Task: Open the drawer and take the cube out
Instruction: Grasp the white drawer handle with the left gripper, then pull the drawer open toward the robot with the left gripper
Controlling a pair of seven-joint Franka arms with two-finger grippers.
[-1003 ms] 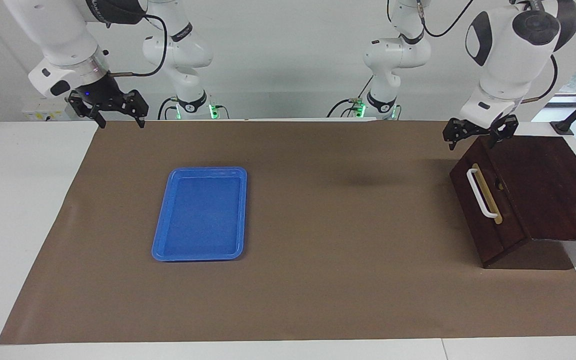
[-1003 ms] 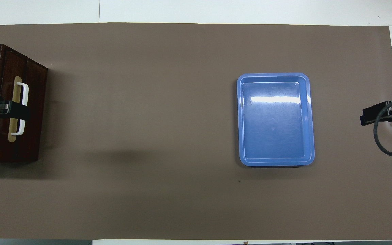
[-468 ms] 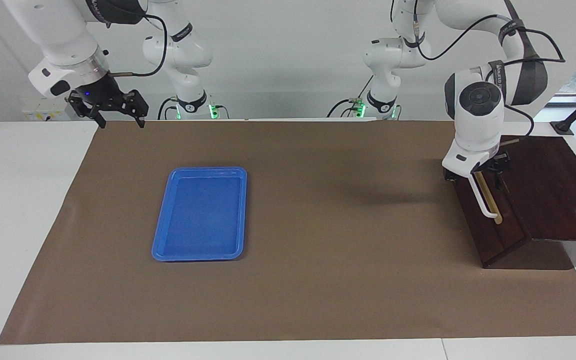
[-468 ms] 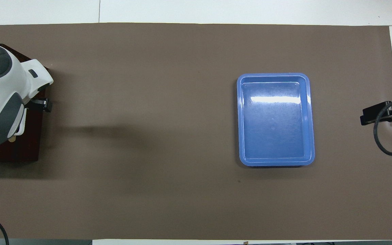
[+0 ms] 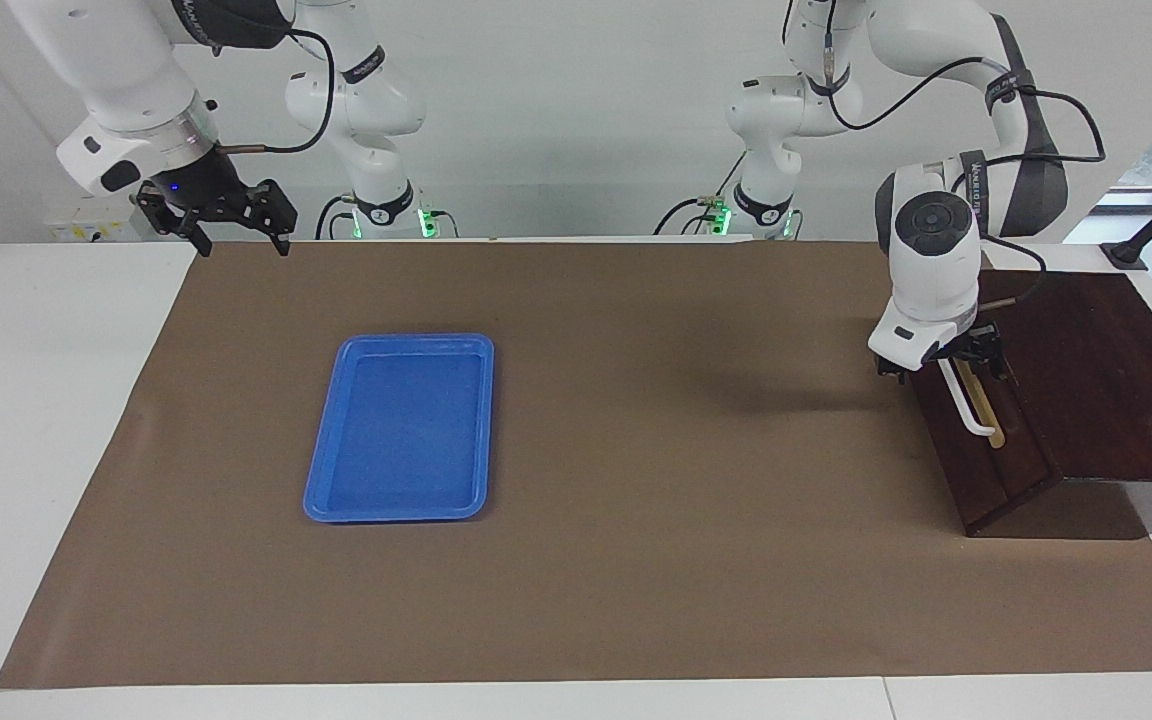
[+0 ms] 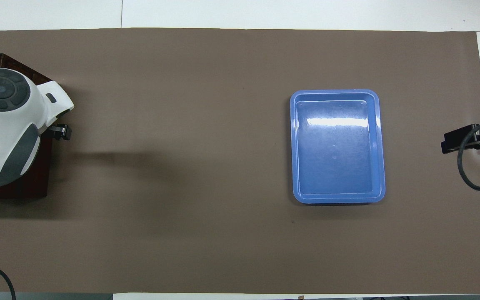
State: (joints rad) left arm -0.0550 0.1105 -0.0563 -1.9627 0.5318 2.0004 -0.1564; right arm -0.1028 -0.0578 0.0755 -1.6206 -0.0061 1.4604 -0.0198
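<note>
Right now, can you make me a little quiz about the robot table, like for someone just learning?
1. True or false: the drawer is already pulled open.
2. Which gripper is at the drawer's white handle?
A. left gripper
B. right gripper
3. Fill in: the blue tray has ____ in it.

Key
1. False. Its front sits flush in the dark box, and no cube shows.
2. A. It sits at the handle's end nearer the robots; the right gripper waits open over the table's edge at the right arm's end.
3. Nothing.
</note>
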